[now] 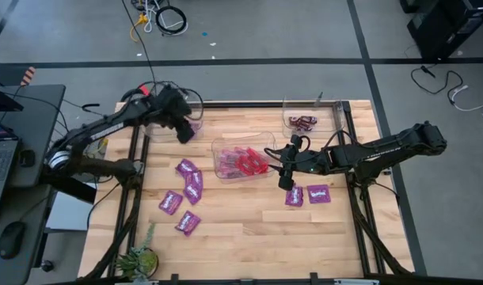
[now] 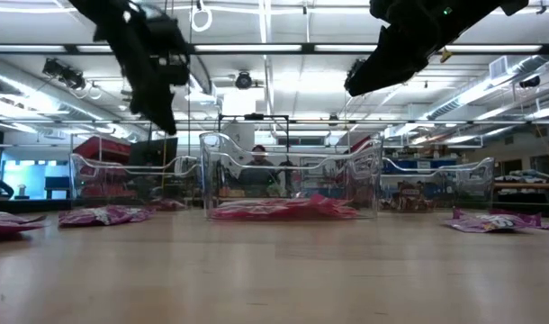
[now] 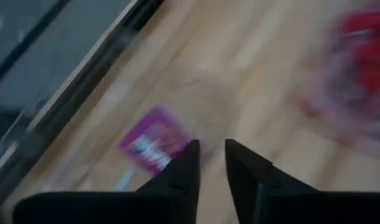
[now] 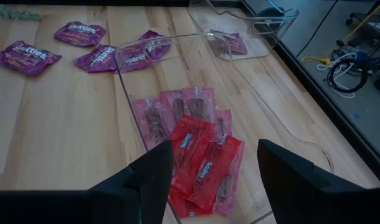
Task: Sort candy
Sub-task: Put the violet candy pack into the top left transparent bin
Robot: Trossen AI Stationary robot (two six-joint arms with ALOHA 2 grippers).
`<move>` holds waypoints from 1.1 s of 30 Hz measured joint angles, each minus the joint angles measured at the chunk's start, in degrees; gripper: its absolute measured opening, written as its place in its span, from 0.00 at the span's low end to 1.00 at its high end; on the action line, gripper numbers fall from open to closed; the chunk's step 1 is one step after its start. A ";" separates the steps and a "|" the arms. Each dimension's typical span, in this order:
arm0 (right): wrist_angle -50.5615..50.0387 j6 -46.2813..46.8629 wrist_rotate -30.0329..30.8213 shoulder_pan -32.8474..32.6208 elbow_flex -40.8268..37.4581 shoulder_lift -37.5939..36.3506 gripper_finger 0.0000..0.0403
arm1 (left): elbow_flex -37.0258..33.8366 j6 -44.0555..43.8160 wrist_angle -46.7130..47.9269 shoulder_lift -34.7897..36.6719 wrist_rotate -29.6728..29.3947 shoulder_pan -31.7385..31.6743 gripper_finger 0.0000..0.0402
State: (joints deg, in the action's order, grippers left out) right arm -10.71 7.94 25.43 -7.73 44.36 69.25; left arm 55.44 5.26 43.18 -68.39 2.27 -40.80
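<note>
Overhead, right fingers (image 4: 212, 180) partly open, empty, above glossy red packets (image 4: 202, 165).

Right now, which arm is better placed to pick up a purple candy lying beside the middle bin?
Probably the right: its open right gripper hovers close to two purple packets; the left gripper is over the far-left bin.

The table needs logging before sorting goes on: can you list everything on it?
Purple candy packets: four loose at left, two at right, one in the left bin.
Red candy packets: a pile, in the centre clear bin.
Dark brown candy packets: in the far right clear bin.
Left clear bin: far left corner.
Plant: green, near left corner.
Left gripper: over the left bin, slightly open.
Right gripper: open, beside the centre bin.
</note>
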 joint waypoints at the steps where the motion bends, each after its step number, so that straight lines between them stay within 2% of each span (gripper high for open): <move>1: -0.01 -0.02 0.00 0.05 0.00 0.00 0.54 | 0.04 -0.63 -0.07 1.45 -0.09 2.34 0.16; 4: 0.01 -0.02 0.00 0.05 0.00 0.00 0.54 | -0.20 -3.07 0.06 5.49 -0.34 10.00 0.05; 6: -0.01 -0.01 0.00 0.05 0.00 0.02 0.54 | -1.24 -6.23 0.84 7.33 -0.38 14.70 0.02; 13: -0.01 0.62 0.00 0.00 0.00 0.02 0.54 | -10.01 -20.27 2.41 9.02 -1.43 30.51 0.01; 16: -0.01 0.87 0.00 0.00 0.00 0.02 0.54 | -14.23 -26.90 -1.10 8.47 -1.86 35.71 0.01; 20: -0.01 0.90 0.00 0.00 0.00 0.02 0.54 | -18.82 -33.44 -3.10 7.50 -2.48 39.60 0.06; 25: 0.01 0.89 0.00 0.00 0.00 0.02 0.54 | -21.74 -39.64 -3.09 5.86 -2.81 40.73 0.16; 33: -0.01 0.90 0.00 0.00 0.00 0.02 0.54 | -22.30 -41.73 -4.89 2.43 -0.03 43.38 0.34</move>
State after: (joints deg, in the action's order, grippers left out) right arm -10.72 8.84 25.43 -7.73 44.36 69.28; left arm 33.15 -36.47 38.29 -65.96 2.24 2.58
